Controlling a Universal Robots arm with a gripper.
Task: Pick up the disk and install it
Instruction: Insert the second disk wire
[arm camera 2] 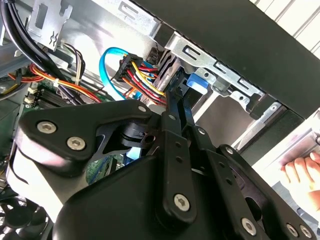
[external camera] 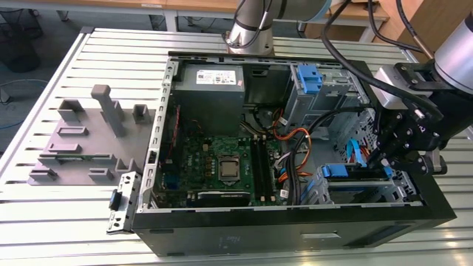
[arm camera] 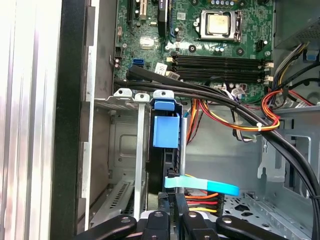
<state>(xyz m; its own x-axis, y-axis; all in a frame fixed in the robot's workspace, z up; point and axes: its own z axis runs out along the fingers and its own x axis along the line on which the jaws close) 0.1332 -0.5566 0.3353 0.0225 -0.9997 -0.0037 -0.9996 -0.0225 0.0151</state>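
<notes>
Jaws' state unclear; first wrist view alone shows the disk [arm camera: 165, 132] edge-on in its bay.

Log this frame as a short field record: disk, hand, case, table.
disk: blue-framed disk standing on edge in the drive cage of the open computer case, by the exterior view's right
hand: the hand sits over that cage, right above the disk's rear end in the first wrist view
cables: light-blue data cable and coloured power wires at the disk's rear
motherboard: exposed, with bare processor
table: grey fixture tray beside the case, at the exterior view's left
</notes>
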